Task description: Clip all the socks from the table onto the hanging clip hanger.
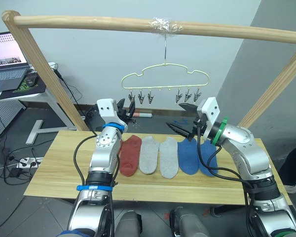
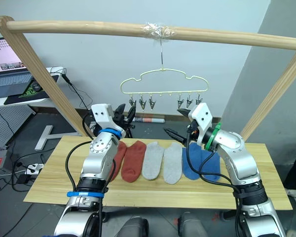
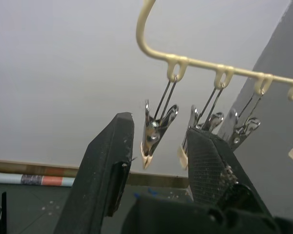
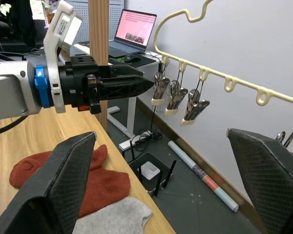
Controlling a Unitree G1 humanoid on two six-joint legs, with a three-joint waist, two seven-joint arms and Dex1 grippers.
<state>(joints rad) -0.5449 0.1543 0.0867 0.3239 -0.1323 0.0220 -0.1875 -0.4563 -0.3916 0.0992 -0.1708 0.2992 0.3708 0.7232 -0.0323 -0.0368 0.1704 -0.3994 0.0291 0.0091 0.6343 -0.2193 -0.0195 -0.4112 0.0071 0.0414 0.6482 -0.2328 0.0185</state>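
The left gripper (image 3: 156,161) has its two fingers apart and holds nothing; between them, a bit farther away, hangs the outermost clip (image 3: 156,131) of the hanger (image 1: 165,79). From the head view this gripper is raised near the three clips at the hanger's left end. The right gripper (image 1: 186,120) also has its fingers wide apart and empty, and it is lifted below the three clips (image 1: 187,96) at the right end.

Below both grippers, the socks lie side by side on the table (image 1: 54,173): two red socks (image 2: 130,159), the left one partly hidden behind the left arm, then two grey socks (image 1: 159,155), then two blue socks (image 1: 193,155) under the right arm. So all six are on the wood.

No clip holds a sock, all six hang free. In my judgement the task is at its beginning: nothing is clipped, and six socks remain to pick up and to fasten. The hanger hangs by its hook from the pole (image 1: 138,23) above.
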